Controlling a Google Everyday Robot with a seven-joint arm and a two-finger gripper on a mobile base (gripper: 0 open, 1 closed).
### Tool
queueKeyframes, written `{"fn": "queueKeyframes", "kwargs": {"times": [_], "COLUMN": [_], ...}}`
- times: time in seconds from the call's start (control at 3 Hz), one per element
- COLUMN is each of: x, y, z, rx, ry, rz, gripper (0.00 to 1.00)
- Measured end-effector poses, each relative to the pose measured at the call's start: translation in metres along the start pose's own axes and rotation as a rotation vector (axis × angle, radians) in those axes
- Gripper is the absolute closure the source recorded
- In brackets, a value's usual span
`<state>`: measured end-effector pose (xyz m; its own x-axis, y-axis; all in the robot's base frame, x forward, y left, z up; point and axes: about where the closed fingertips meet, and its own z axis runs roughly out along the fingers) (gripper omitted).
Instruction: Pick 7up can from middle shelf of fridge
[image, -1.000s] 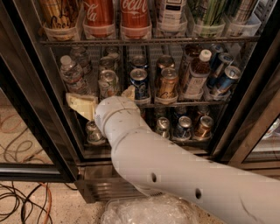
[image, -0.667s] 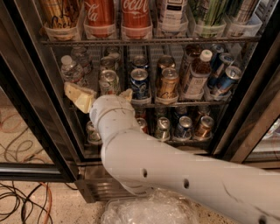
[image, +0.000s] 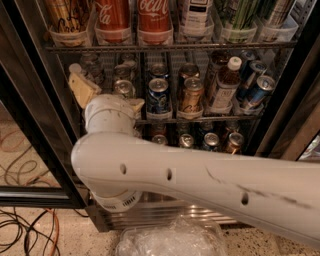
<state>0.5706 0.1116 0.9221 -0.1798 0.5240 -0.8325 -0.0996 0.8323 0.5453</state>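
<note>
The 7up can (image: 122, 88), with a silver top and pale body, stands at the front of the middle shelf (image: 200, 120) in the fridge (image: 30, 125), left of centre. My gripper (image: 109, 92) is at that shelf, at the end of the white arm (image: 200, 175). It is open. One beige finger (image: 82, 89) is left of the can and the other (image: 136, 104) is at its right side. The wrist hides the can's lower body. I cannot tell whether the fingers touch it.
A blue can (image: 158, 95), a gold-brown can (image: 191, 95), a white-capped bottle (image: 225, 82) and more blue cans (image: 257, 89) stand to the right. Coca-Cola cans (image: 152, 20) stand on the rack above, small cans (image: 210, 142) below. A plastic bag (image: 170, 240) and cables (image: 25, 235) lie on the floor.
The gripper has risen and moved left into the shelf. Its fingers now stand on either side of the 7up can instead of below it.
</note>
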Motion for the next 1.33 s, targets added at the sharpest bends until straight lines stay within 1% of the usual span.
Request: {"fn": "queueKeyframes", "kwargs": {"times": [0.33, 0.67, 1.0, 1.33], "x": [0.012, 0.033, 0.033, 0.033], "y": [0.011, 0.012, 0.012, -0.002], "z": [0.010, 0.003, 0.003, -0.002], "rx": [0.140, 0.202, 0.202, 0.263], "ry": [0.041, 0.092, 0.092, 0.075], "rz": [-0.068, -0.137, -0.137, -0.253], "gripper": [0.00, 0.00, 0.00, 0.00]}}
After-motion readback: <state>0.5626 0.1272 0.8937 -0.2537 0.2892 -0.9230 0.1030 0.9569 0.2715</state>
